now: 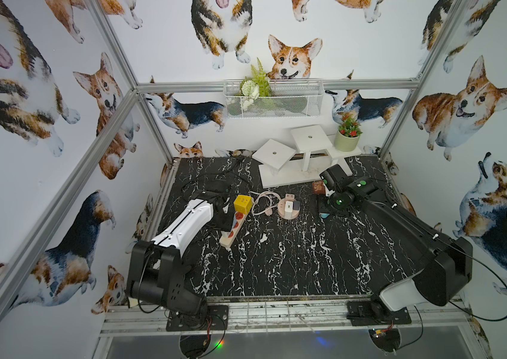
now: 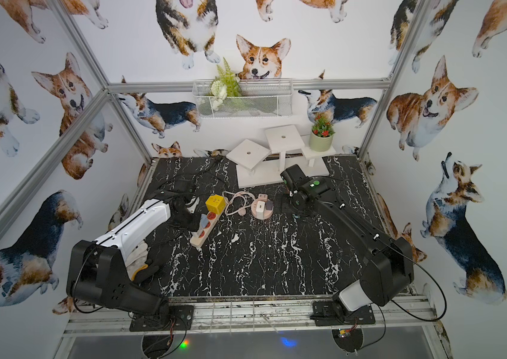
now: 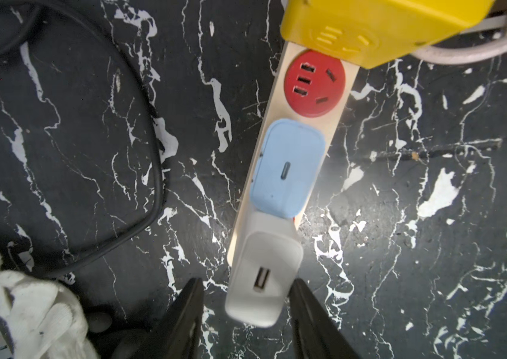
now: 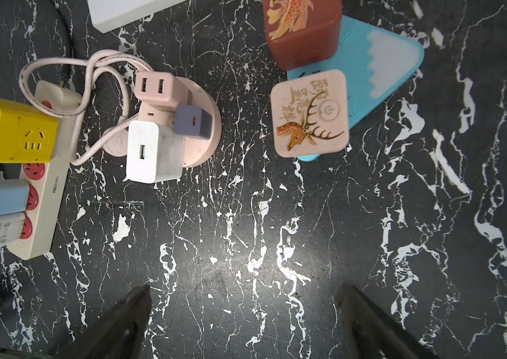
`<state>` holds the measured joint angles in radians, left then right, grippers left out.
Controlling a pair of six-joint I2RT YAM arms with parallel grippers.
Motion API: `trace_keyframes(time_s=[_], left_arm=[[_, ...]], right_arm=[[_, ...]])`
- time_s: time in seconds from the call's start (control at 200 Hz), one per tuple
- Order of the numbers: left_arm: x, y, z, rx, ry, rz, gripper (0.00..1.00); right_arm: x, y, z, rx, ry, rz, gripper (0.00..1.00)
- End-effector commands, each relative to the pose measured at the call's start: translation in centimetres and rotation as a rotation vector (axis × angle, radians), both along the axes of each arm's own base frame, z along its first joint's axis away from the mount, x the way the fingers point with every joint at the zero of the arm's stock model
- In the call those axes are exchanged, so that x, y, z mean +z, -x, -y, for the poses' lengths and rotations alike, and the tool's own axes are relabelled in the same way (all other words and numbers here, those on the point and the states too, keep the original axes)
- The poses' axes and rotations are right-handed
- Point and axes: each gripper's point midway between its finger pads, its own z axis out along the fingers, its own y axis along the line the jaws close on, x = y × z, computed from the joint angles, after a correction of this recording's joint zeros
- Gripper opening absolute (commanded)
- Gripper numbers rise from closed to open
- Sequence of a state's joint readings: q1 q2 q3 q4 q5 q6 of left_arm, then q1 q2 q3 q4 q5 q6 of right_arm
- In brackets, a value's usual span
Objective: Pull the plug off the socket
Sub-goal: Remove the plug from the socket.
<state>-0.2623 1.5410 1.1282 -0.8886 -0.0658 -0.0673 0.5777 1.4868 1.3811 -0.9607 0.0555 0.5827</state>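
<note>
Your left gripper [image 3: 247, 283] hangs over the near end of the cream power strip [image 3: 272, 102], which lies on the left side of the black marbled tabletop [image 4: 277, 233]. Its two black fingers [image 3: 305, 310] stand either side of the white USB charger [image 3: 261, 273]. One finger sits right against the charger's side, while a strip of tabletop shows beside the other. You can tell from this that the charger is not pinched yet. That charger is the plug to look at. In the right wrist view it sits in the last red socket of the strip, at the end away from the yellow cube socket [image 3: 379, 25]. Just beside it a light blue charger [image 3: 286, 167] fills the middle socket, and the next red socket [image 3: 314, 84] stands free, partly under the yellow cube. A black cable [image 3: 156, 174] loops on the tabletop beside the strip, and a white glove [image 3: 28, 304] lies near the left arm. Your right gripper [image 4: 246, 298] is spread wide above bare tabletop and holds nothing. Near it is a round pink socket hub [image 4: 211, 130] carrying three chargers, and a blue mountain-shaped socket [image 4: 383, 62] carrying a deer-printed cube [image 4: 309, 113].
</note>
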Motion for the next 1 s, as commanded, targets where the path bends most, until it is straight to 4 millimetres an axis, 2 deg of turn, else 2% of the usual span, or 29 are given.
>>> trace_keyframes(time_s=[0.0, 0.135, 0.23, 0.32, 0.445, 0.556, 0.676, 0.826, 0.996], left_arm=[[-0.8, -0.5, 0.9, -0.024, 0.034, -0.017, 0.47], [-1.6, -0.4, 1.2, -0.022, 0.053, -0.041, 0.42], [-1.2, -0.3, 1.4, -0.028, 0.063, -0.033, 0.31], [-0.7, -0.3, 1.6, -0.026, 0.077, -0.027, 0.17], [0.2, -0.4, 2.0, 0.005, 0.117, -0.024, 0.0], [1.4, -0.6, 2.6, 0.052, 0.182, -0.013, 0.0], [2.6, -0.8, 3.6, 0.09, 0.252, -0.015, 0.0], [3.8, -0.9, 4.9, 0.143, 0.345, -0.012, 0.0], [4.8, -1.1, 6.1, 0.202, 0.442, -0.003, 0.0]], right_arm=[[0.1, -0.2, 0.3, -0.02, 0.02, 0.014, 1.0], [0.0, -0.5, 0.6, -0.078, 0.027, 0.012, 1.0], [-0.2, -0.8, 0.9, -0.113, 0.06, 0.01, 0.99], [-0.6, -0.8, -0.2, -0.1, 0.02, -0.018, 1.0], [-0.7, -0.7, -4.0, -0.013, -0.136, -0.06, 0.97], [-0.3, -1.1, -7.3, 0.057, -0.234, -0.039, 0.95], [-0.9, -1.0, -10.8, 0.119, -0.306, -0.092, 0.93], [-1.5, 0.0, -15.1, 0.23, -0.358, -0.138, 0.87], [-1.9, 1.2, -20.1, 0.3, -0.523, -0.215, 0.76]])
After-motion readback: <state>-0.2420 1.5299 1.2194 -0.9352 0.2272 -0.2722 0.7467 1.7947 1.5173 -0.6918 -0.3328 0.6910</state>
